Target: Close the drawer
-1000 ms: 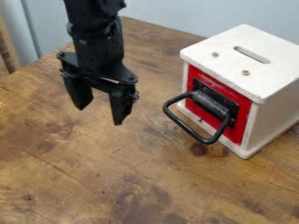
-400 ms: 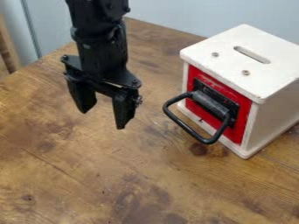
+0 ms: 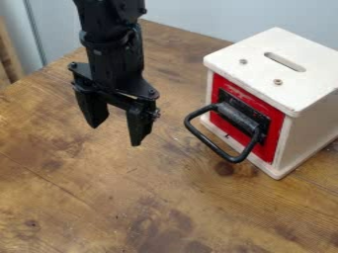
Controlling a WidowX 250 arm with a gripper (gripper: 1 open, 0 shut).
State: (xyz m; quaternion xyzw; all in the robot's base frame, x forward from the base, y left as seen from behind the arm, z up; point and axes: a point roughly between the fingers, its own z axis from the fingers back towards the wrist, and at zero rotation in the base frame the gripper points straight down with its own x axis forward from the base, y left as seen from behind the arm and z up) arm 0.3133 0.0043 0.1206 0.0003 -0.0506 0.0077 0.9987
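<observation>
my hand (image 3: pixel 117 117): spread, two fingers apart with nothing visible between them, pointing down over the left side of the table (image 3: pixel 79 203), well apart from the box
drawer (image 3: pixel 266 150): on the right, its red front facing left and near, so i judge the push should run toward the right and far; how far out it sits i cannot quite tell
black loop handle (image 3: pixel 211 143): juts from the front toward the left and near side, the first thing i would meet, and likely a firm place to press
white box (image 3: pixel 267 75): standing upright on the wood, holding the drawer; its weight may resist me, though too hard a shove could slide or turn it
step in hand: lining up, contact not yet made
next move: lower to handle height and bring my fingers together, since spread ones might straddle or snag the loop
</observation>
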